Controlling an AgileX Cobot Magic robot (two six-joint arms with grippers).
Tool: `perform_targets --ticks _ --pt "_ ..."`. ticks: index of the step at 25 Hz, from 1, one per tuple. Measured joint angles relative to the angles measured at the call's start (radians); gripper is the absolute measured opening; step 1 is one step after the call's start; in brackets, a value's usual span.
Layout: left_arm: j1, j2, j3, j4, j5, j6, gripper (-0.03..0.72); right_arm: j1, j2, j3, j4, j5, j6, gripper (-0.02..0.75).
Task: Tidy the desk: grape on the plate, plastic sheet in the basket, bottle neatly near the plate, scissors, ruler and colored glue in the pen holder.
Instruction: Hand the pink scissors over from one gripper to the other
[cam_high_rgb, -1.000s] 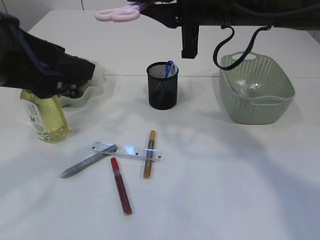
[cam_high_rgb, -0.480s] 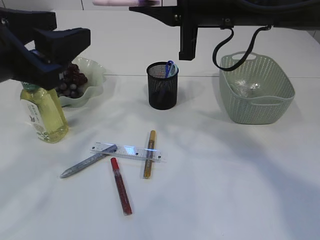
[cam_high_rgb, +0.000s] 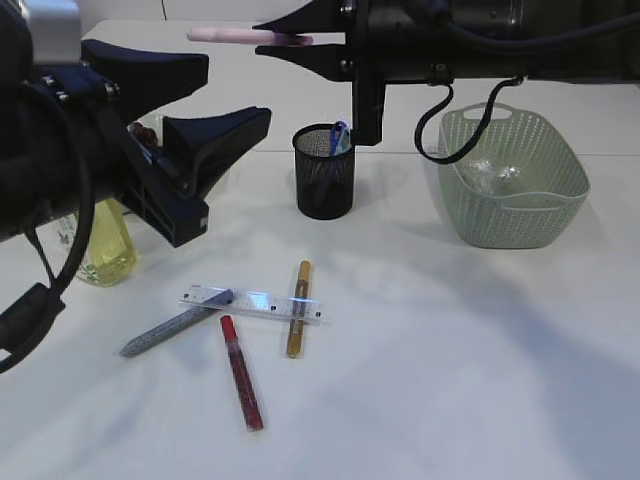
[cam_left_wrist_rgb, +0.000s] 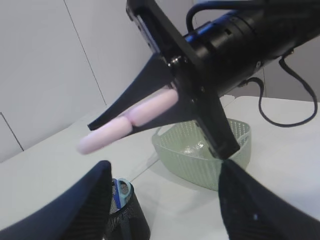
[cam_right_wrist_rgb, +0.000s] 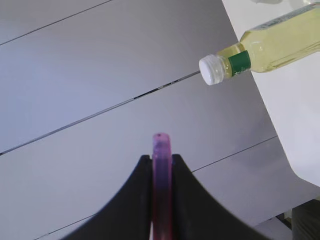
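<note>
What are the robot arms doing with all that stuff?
They are tidying a desk. The right gripper holds pink scissors in the air, above and in front of the pen holder. The left gripper is open and empty. The ruler and three glue sticks lie on the table. The bottle stands at the left, and the basket at the right.

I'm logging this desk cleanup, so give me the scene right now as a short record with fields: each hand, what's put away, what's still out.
right hand: shut on pink scissors, held above the table
left hand: open, holding nothing
pen holder: holds a blue item
basket: plastic sheet inside
bottle: upright at left
still on table: ruler, red, orange and silver glue pens
</note>
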Motion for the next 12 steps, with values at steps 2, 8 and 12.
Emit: perform_targets --ticks 2,8,12 --pt "0.003 0.004 0.000 0.002 -0.006 0.007 0.491 0.000 0.007 0.000 0.000 0.004 0.002 0.096" --pt "0.012 0.041 0.000 0.002 -0.011 0.056 0.489 0.000 0.008 0.000 0.000 0.032 0.003 0.101" --pt "0.012 0.083 0.000 -0.057 -0.022 0.143 0.489 0.000 0.008 0.000 0.000 0.052 0.005 0.102"
